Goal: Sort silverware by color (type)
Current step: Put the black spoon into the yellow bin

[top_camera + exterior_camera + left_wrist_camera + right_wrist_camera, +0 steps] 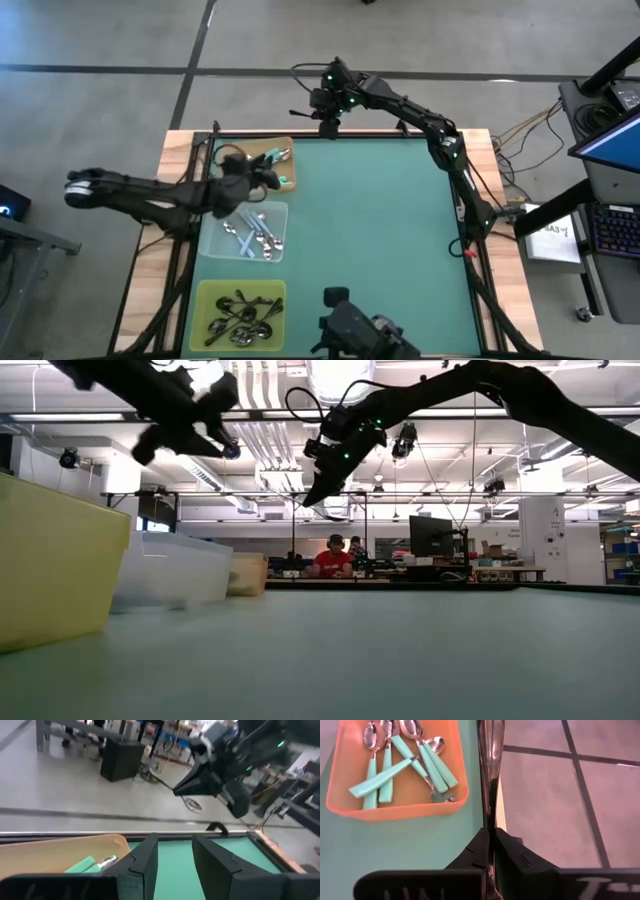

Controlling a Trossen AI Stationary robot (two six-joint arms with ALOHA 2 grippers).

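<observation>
Three trays sit on the surface: an orange tray (228, 150), a clear tray (212, 240) and a yellow tray (205, 295). Six mint-handled spoons (402, 765) lie in the orange one. Two arms are present.

Grey taped floor (100, 40), bright workshop beyond.

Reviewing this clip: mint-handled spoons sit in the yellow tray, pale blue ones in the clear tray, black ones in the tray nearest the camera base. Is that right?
Not quite. The mint-handled spoons lie in the orange tray, as the right wrist view shows. The yellow tray holds the black ones; the pale blue ones are in the clear tray.
</observation>
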